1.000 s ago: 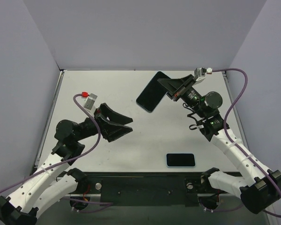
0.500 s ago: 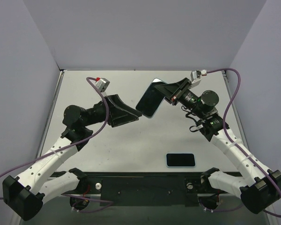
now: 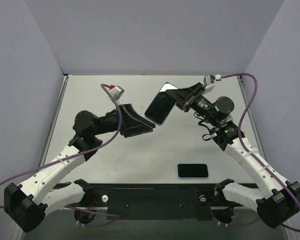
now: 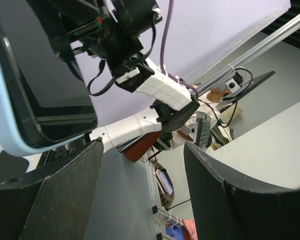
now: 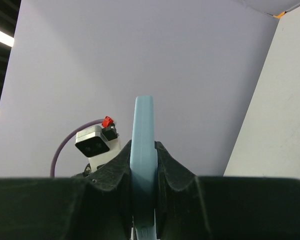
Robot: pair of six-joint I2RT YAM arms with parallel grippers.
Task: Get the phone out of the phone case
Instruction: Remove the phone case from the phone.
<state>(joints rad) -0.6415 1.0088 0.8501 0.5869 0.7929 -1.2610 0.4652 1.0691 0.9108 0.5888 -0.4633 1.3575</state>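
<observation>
the right gripper (image 3: 180,97) is clenched on the upper end of the phone case (image 3: 166,88), and the case is held in the air above the far half of the table (image 3: 100,165). in the right wrist view only the thin light blue edge of the case (image 5: 143,130) is seen, upright and pressed between the two dark fingers (image 5: 110,185). the phone (image 3: 161,106) is seated inside the case; its dark screen is turned toward the left arm, and the whole piece is tilted, with the lower end toward the middle of the table.

the left gripper (image 3: 147,125) is released, with its jaws spread wide. it is raised off the table, and its tips are just beside the lower corner of the case. in the left wrist view the dark screen (image 4: 40,75) with its pale blue rim (image 4: 5,125) is seen at the upper left, above the left finger (image 4: 65,200) and not between the two fingers. whether the finger touches the case cannot be told.

a second flat dark slab with a light blue rim (image 3: 193,170) is laid on the table near the front edge, well apart from both grippers.
</observation>
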